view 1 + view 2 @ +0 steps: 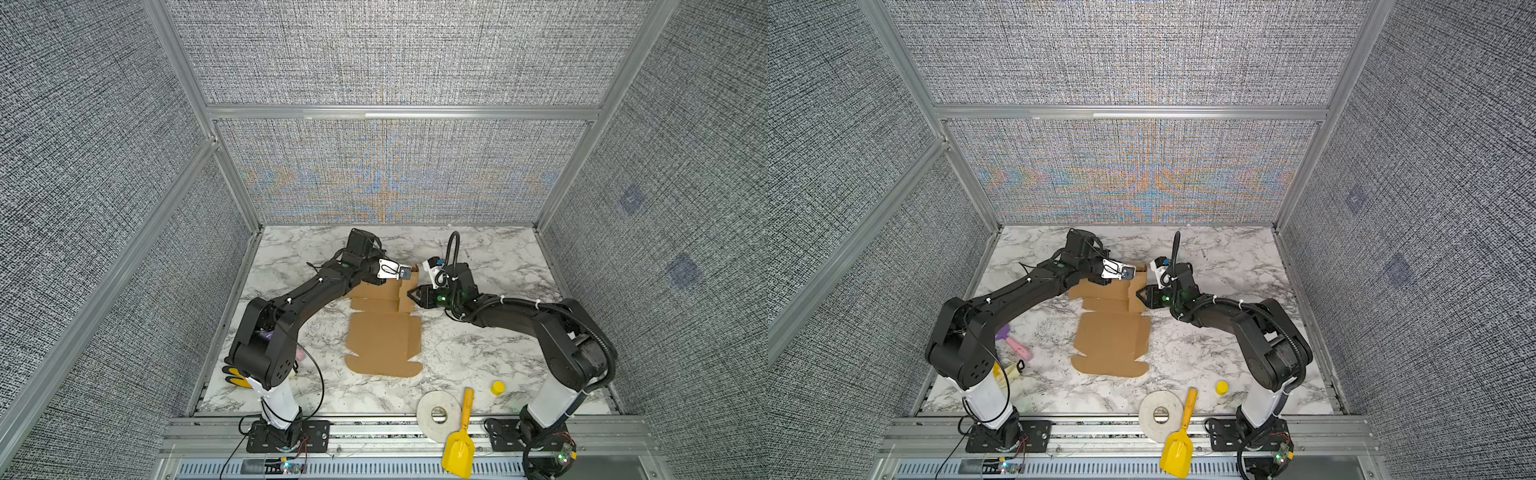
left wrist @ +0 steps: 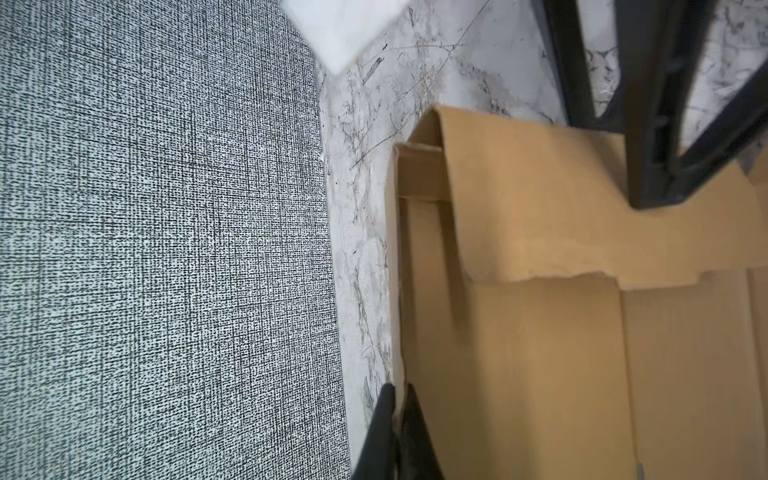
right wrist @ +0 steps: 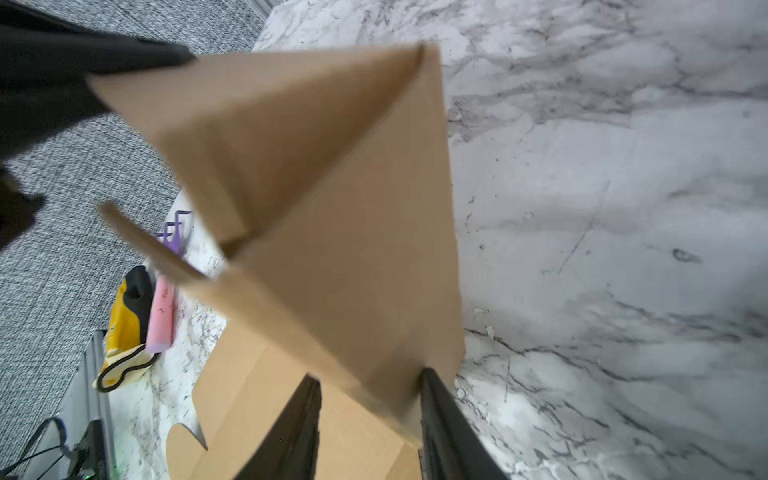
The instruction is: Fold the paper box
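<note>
Paper box (image 1: pixel 384 345), mid-surface (image 1: pixel 478 345), wall-raising step: we are pinching its 12 o'clock wall in the closed left tool (image 2: pixel 397 395), straddling the raised 2 o'clock flap with the open right tool (image 3: pixel 370 378), and judging an inward tuck next.

Both top views are looking down over everything, wrist cameras peering closely past the left pincer (image 2: pixel 400 399) and right pincer (image 3: pixel 370 376) at the same paper box (image 2: pixel 540 353).

Black arms (image 1: pixel 307 291), white base links (image 1: pixel 280 399)
</note>
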Controlling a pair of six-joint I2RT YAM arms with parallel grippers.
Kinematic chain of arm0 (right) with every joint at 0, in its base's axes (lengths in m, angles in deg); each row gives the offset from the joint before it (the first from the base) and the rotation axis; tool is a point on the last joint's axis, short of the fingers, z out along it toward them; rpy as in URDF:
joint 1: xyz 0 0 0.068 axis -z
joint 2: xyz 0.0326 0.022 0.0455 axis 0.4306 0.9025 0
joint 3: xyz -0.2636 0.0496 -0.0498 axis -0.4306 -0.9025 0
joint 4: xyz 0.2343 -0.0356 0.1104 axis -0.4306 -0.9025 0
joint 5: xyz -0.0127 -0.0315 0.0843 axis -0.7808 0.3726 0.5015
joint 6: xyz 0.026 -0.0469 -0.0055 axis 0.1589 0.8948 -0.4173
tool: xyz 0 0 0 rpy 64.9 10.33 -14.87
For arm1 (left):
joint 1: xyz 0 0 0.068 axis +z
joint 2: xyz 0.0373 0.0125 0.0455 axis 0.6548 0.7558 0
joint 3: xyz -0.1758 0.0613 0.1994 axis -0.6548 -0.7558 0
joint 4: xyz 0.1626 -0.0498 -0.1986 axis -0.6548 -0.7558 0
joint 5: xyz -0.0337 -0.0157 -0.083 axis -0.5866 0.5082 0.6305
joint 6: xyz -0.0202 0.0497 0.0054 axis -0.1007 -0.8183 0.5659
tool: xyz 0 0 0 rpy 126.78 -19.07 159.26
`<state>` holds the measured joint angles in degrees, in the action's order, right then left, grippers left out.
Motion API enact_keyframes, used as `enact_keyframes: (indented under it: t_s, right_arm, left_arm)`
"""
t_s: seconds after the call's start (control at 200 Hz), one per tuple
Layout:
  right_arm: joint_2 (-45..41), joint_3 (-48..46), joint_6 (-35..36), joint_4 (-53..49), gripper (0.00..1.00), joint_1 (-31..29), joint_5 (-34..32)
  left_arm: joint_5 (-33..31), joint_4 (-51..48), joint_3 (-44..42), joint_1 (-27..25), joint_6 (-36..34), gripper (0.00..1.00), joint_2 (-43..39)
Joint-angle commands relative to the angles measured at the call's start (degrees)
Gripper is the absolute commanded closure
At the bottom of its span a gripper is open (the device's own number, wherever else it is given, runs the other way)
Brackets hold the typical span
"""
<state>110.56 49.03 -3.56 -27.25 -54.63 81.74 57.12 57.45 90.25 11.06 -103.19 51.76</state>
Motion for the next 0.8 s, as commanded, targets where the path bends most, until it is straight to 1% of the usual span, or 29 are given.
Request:
enact_keyframes:
  t_s: [0.0,0.295,0.586,0.796]
  right_arm:
    - [0.4,-0.1,-1.3,5.0,0.60,-1.3,-7.0]
    - [1.4,-3.5,-0.9,15.3,0.60,-4.6,-16.6]
    - [2.2,-5.0,2.7,22.1,0.56,-7.5,-24.7]
    - [3.6,-6.7,5.0,27.7,0.50,-7.9,-27.3]
  left_arm:
    - [2.8,-1.9,-0.5,0.1,0.0,1.00,-1.0]
    - [3.0,-0.6,-4.5,0.1,-0.8,1.00,-3.1]
    - [1.5,1.8,-9.6,0.1,-1.5,1.00,-5.5]
    - [1.5,1.3,-10.7,0.1,-1.5,1.00,-6.2]
